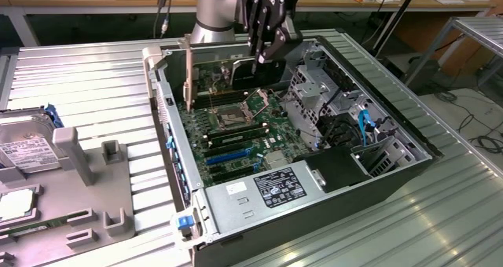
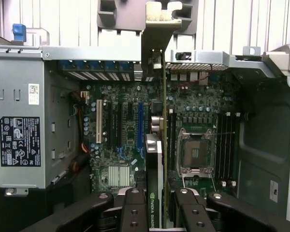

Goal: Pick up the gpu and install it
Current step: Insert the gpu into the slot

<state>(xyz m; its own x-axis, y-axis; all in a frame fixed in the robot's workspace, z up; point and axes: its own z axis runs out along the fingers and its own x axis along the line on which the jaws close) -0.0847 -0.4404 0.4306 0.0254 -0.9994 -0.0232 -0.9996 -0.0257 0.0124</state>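
The arm is a smooth silver-grey cylinder, ringed by a pale blue band beside the hand's base. The hand is matte black: flat-sided bars linked in pairs. Its fingers carry rows of small round screw heads, and the links outside them carry grey round pins.

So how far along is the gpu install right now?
Pickup is done: the gripper is closed on the gpu, holding it upright on edge over the open computer case, above the motherboard. Not yet done: the card looks unseated, and the blue expansion slot is bare.
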